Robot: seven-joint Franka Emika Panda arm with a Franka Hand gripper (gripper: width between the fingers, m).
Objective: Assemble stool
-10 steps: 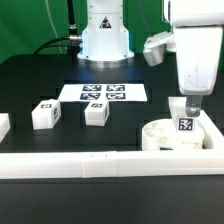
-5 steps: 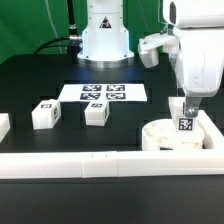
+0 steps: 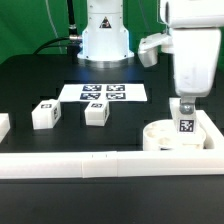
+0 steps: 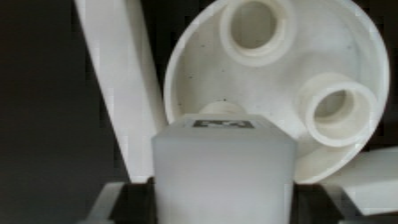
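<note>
The round white seat [image 3: 160,136] lies flat at the exterior view's right, in the corner of the white rails. In the wrist view the seat [image 4: 267,85] shows round sockets. One tagged white leg [image 3: 185,122] stands upright on the seat, and my gripper [image 3: 186,106] comes down on it from above. In the wrist view the leg [image 4: 222,160] fills the gap of the gripper [image 4: 221,200], with a dark finger [image 4: 132,198] pressed to each side: shut on the leg. Two loose legs [image 3: 44,114] [image 3: 96,113] lie at the exterior view's left.
The marker board [image 3: 103,92] lies flat behind the loose legs, in front of the arm's base [image 3: 105,40]. A long white rail [image 3: 100,165] runs along the front, and another rail [image 4: 111,90] flanks the seat. A further white piece [image 3: 3,125] shows at the left edge.
The jaws have closed from wide open onto the upright leg. The arm has shifted slightly toward the exterior view's left. The loose legs have not moved.
</note>
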